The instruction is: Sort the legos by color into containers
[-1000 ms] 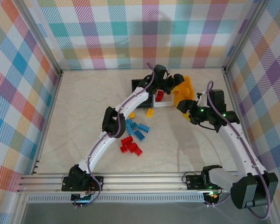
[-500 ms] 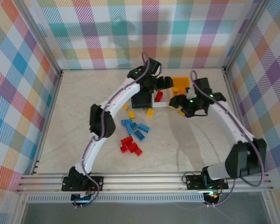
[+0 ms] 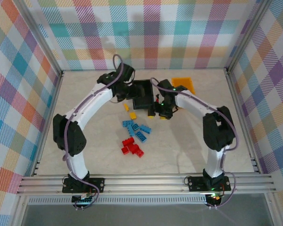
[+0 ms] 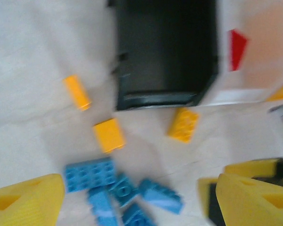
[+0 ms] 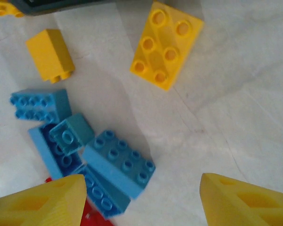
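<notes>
The black bin (image 3: 144, 94) stands at the back middle, the orange bin (image 3: 184, 84) to its right. Next to the black bin (image 4: 165, 52) a white bin (image 4: 236, 96) holds a red lego (image 4: 237, 42). Blue legos (image 3: 137, 129) and red legos (image 3: 132, 147) lie in clusters at mid table, with three yellow ones (image 3: 133, 115) near the black bin. My left gripper (image 3: 124, 92) hovers open by the black bin's left side. My right gripper (image 3: 159, 112) is open and empty above the table, with a yellow brick (image 5: 166, 44) and blue bricks (image 5: 118, 165) below it.
Metal frame rails (image 3: 146, 181) run along the near edge, and plaid walls close in the other three sides. Open table lies left of the lego clusters and at the right front.
Both arms swung left. The left gripper left the spot over the bins and its jaws widened. The right gripper moved from beside the orange bin to the yellow brick by the black bin.
</notes>
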